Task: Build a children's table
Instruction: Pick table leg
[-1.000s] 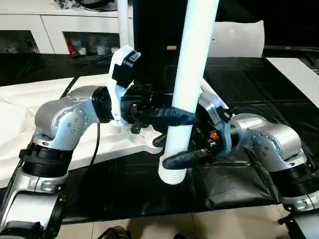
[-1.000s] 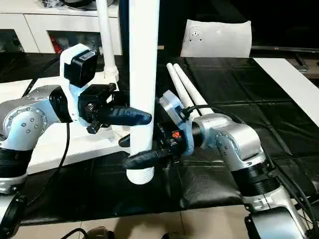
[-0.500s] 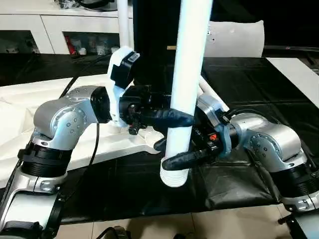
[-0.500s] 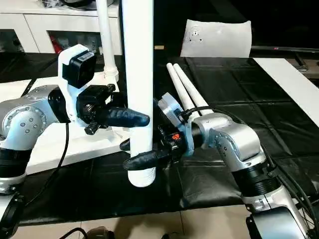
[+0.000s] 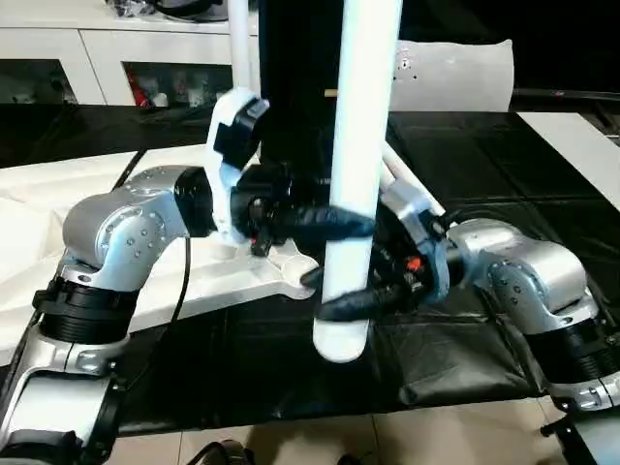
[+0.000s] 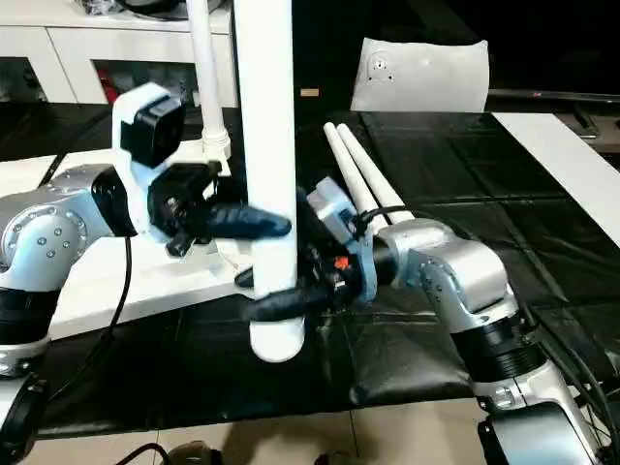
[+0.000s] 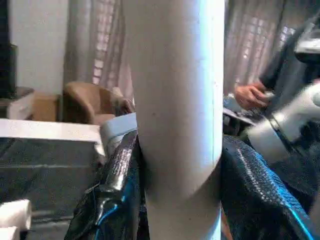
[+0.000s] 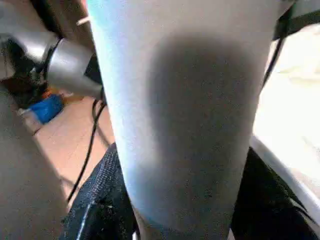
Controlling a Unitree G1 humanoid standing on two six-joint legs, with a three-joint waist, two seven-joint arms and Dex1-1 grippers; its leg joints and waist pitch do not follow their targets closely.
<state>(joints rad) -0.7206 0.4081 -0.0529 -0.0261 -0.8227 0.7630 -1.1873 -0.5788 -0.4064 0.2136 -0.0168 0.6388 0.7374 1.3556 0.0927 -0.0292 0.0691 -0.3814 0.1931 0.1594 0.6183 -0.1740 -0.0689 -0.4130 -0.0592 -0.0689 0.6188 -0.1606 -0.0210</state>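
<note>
Leg (image 5: 360, 145) upright — thick end down, in both tools.

Even room light is falling from above, glaring off the white leg (image 5: 360, 145) while the black table (image 5: 484, 145) is swallowing detail. Motion blur is smearing both hands, and a soft shadow is falling on the leg in the right wrist view.

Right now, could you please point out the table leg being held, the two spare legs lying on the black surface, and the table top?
held table leg (image 5: 360, 145), left eye view, mid shaft.
spare legs (image 6: 356, 174), right eye view, on one leg's shaft.
table top (image 6: 107, 281), right eye view, bare flat part near its front edge.
</note>
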